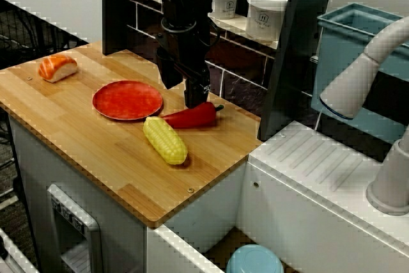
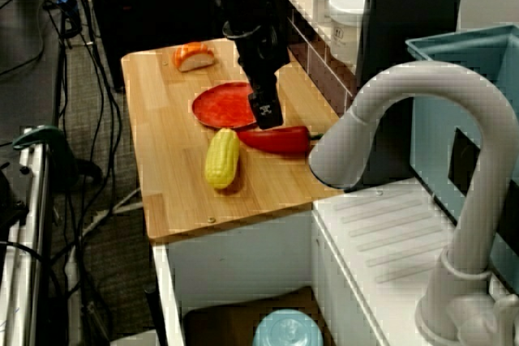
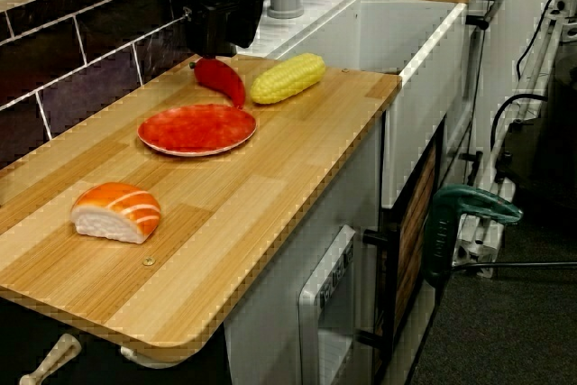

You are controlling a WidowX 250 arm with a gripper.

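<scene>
Seemingly at the grasp stage, mid-frame, with the gripper (image 1: 192, 97) right over the red pepper (image 1: 192, 117) beside the red plate (image 1: 128, 100) and corn cob (image 1: 165, 140), spread, not pinching; calls for a firm pinch before lifting.

Your matt black pincer (image 1: 184, 96) hangs over a glossy plastic pepper (image 1: 192, 117). Beside it, knobbly corn (image 1: 165, 140) lies on the smooth wooden counter (image 1: 96, 151).

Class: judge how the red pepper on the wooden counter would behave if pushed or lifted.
The red pepper looks glossy and smooth, so it may slip in a grip. Its curved, tapering body lies on the counter, so a push would probably pivot it rather than roll it. It looks like a moulded toy, likely stiff and light.
</scene>
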